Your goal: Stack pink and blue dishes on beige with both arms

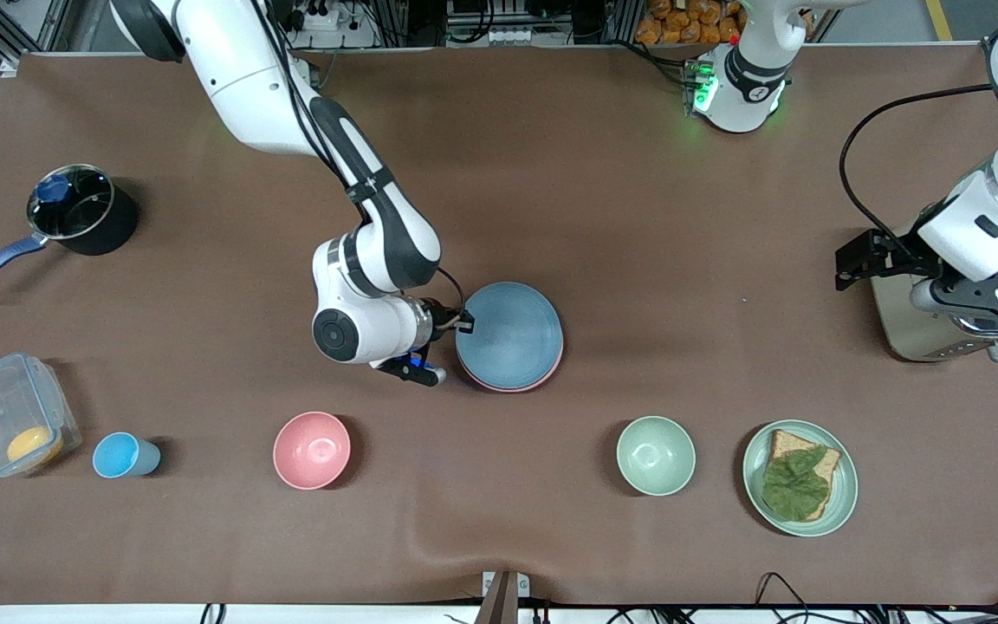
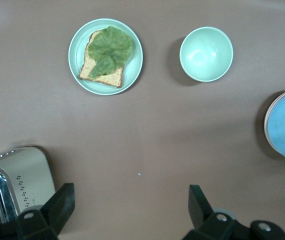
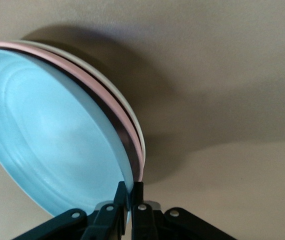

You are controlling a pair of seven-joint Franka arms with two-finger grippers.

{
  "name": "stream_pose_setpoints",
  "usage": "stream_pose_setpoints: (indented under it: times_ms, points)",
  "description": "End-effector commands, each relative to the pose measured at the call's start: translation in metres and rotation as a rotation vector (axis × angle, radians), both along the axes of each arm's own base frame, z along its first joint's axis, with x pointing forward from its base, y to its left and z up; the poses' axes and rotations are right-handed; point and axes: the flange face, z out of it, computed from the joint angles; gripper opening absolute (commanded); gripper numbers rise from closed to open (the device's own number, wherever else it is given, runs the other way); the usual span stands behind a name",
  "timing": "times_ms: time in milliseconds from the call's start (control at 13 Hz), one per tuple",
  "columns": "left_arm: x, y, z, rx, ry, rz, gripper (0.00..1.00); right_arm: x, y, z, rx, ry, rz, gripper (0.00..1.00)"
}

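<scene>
The light blue plate lies on top of the pale pink plate near the table's middle. In the right wrist view the blue plate sits over the pink rim, and the cream-beige rim lies under both. A thin dark gap shows between blue and pink at the gripped edge. My right gripper is shut on the blue plate's rim, on the edge toward the right arm's end. My left gripper hangs open over bare table beside the toaster, holding nothing.
A toaster stands at the left arm's end. Nearer the camera are a green plate with toast and a leaf, a green bowl, a pink bowl, a blue cup and a clear box. A pot stands at the right arm's end.
</scene>
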Motion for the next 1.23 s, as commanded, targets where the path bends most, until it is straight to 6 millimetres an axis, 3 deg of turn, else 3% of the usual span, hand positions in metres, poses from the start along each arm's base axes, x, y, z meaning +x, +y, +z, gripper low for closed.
stream_pose_setpoints:
  times_ms: [0, 77, 154, 308, 462, 692, 769, 923, 1000, 1154]
  points:
    - [-0.028, 0.015, 0.016, 0.01, -0.022, -0.001, 1.0, 0.01, 0.005, 0.009, 0.036, -0.012, -0.02, 1.0]
    - [-0.043, 0.015, 0.022, 0.015, -0.024, -0.006, 1.0, 0.017, 0.004, 0.02, 0.048, -0.03, -0.022, 1.0]
    - [-0.043, 0.027, 0.018, 0.019, -0.013, 0.014, 1.0, 0.023, 0.0, 0.031, 0.057, -0.039, -0.025, 1.0]
    - [-0.035, 0.036, 0.011, 0.013, -0.002, 0.033, 1.0, 0.04, -0.033, 0.048, 0.056, -0.038, -0.04, 1.0]
    - [-0.035, 0.037, 0.011, 0.012, -0.002, 0.033, 1.0, 0.054, -0.08, 0.06, 0.018, -0.017, -0.027, 1.0]
    - [-0.035, 0.037, 0.012, 0.012, -0.003, 0.035, 1.0, 0.077, -0.16, 0.118, -0.168, -0.158, 0.08, 1.0]
    - [-0.035, 0.037, 0.012, 0.012, -0.003, 0.035, 1.0, 0.076, -0.181, 0.126, -0.192, -0.143, 0.13, 1.0]
    - [-0.032, 0.037, 0.007, 0.009, 0.006, 0.038, 1.0, 0.084, -0.246, 0.15, -0.198, -0.148, 0.155, 1.0]
    - [-0.03, 0.036, 0.014, 0.008, -0.009, 0.038, 1.0, 0.086, -0.276, 0.16, -0.223, -0.159, 0.184, 1.0]
    - [-0.026, 0.035, 0.011, 0.008, -0.006, 0.033, 1.0, 0.083, -0.322, 0.181, -0.265, -0.167, 0.232, 1.0]
